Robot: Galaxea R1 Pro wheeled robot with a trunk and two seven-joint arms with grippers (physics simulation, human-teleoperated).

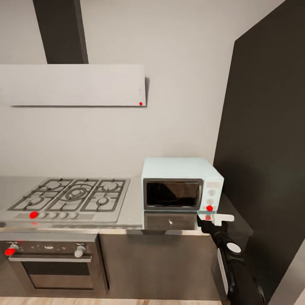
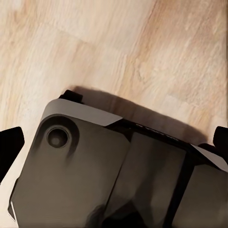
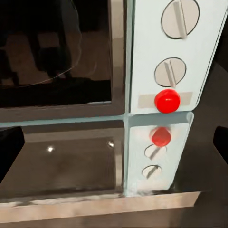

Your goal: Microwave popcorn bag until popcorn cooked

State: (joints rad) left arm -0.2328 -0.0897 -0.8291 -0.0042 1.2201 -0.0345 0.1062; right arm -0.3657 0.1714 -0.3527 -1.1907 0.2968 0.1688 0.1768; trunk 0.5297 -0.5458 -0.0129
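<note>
A steel built-in oven sits at the far left under the countertop, one of its knobs marked with a red dot, and above it a gas hob lies set into the grey slab with a red dot on its leftmost control. A white hood hangs on the grey wall over the hob, a dark duct rising from it. Further right the microwave stands on the countertop with its dark glass door shut and a red round light below the two knobs on its pale blue control panel; its front mirrors in the glossy slab. What lies behind the glass cannot be made out, and the popcorn bag's place cannot be told. Just in front of the panel, at the counter's edge, the right gripper is raised toward the red light, its dark fingertips spread wide at the two sides of the right wrist view. A tall dark cabinet fills the right. In the left wrist view the left gripper points down at the robot's grey base and the light wood floor, its fingers wide apart
</note>
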